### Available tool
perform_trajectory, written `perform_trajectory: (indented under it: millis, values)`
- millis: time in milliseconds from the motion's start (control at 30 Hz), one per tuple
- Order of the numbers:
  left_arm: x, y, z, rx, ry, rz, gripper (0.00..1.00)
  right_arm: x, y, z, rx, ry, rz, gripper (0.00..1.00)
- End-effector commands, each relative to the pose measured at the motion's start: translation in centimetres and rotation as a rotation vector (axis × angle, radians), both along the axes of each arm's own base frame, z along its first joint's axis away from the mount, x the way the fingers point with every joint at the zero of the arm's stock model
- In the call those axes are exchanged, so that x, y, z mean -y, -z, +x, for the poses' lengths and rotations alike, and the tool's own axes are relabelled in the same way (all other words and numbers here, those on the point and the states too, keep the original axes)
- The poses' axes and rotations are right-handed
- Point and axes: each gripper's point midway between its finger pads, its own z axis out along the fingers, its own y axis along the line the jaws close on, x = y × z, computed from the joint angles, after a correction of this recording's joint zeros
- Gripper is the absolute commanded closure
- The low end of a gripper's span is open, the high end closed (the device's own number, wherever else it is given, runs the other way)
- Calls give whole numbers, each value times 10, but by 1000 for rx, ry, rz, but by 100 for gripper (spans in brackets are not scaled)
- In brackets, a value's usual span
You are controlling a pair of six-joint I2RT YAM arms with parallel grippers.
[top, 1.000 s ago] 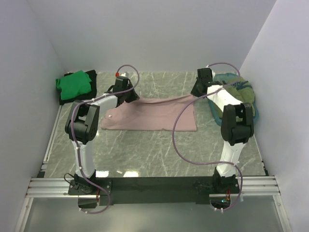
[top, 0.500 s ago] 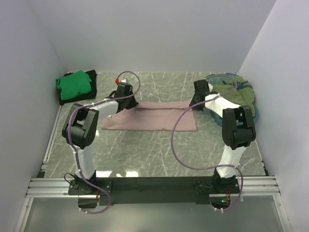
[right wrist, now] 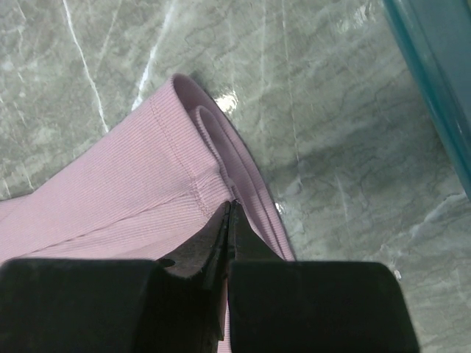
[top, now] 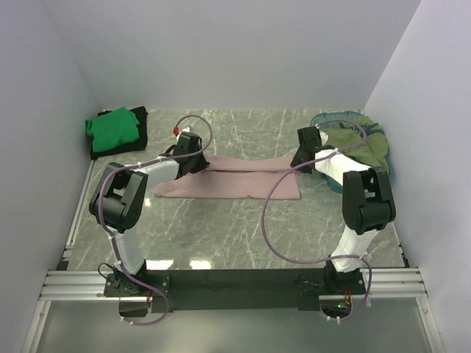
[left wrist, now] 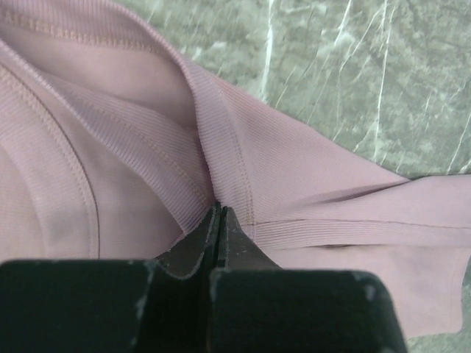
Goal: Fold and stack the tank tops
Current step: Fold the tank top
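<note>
folding of the dusty pink tank top point(top: 235, 184) looks to be the step in hand, with its far edge gripped at both ends for laying toward the near edge of the surface point(top: 243, 235). at the far left corner the bright green tank top point(top: 112, 126) lies folded on the black tank top point(top: 141, 118), well apart from the work. the left gripper point(left wrist: 218, 220) is pressed together on a ribbed hem toward the pink cloth's left end. the pink top lies across the middle of the surface, nearer the far edge, as a long low band with its far part doubled over. the right gripper point(right wrist: 229, 213) pinches the hem at the cloth's right end, where the rib rolls over on itself.

to fold well, both arms should probably travel at one height and one pace, so the gripped edge lands straight and square on the near hem; a lagging side would skew the crease. letting go only once the cloth rests flat should avoid a rolled hem.

open room lies toward the near edge, which shows only bare marble. by the right edge the olive green tank top point(top: 364, 147) sits heaped in the teal basket point(top: 388, 175), near the right gripper, so that arm has little room to swing outward.
</note>
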Motion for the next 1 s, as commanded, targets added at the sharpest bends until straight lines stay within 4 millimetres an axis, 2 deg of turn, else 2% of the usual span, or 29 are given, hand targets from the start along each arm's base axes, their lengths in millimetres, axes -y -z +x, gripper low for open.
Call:
perform_trajectory:
  millis: [0, 600, 667, 733, 800, 967]
  values:
    - [-1, -23, 3, 70, -23, -16, 99, 3, -26, 6, 91, 31, -5, 100]
    - [1, -5, -15, 58, -56, -52, 99, 5, -11, -3, 64, 42, -3, 100]
    - [-1, -1, -18, 52, -70, -57, 99, 4, -10, -3, 65, 41, 2, 97]
    - [0, -2, -18, 69, -75, -74, 97, 4, -8, -3, 61, 39, 5, 94]
    - [-2, -2, -21, 74, -83, -80, 86, 3, -7, -3, 61, 39, 8, 91]
    - [3, -16, -17, 134, -78, -126, 73, 1, -4, -3, 60, 32, 18, 76]
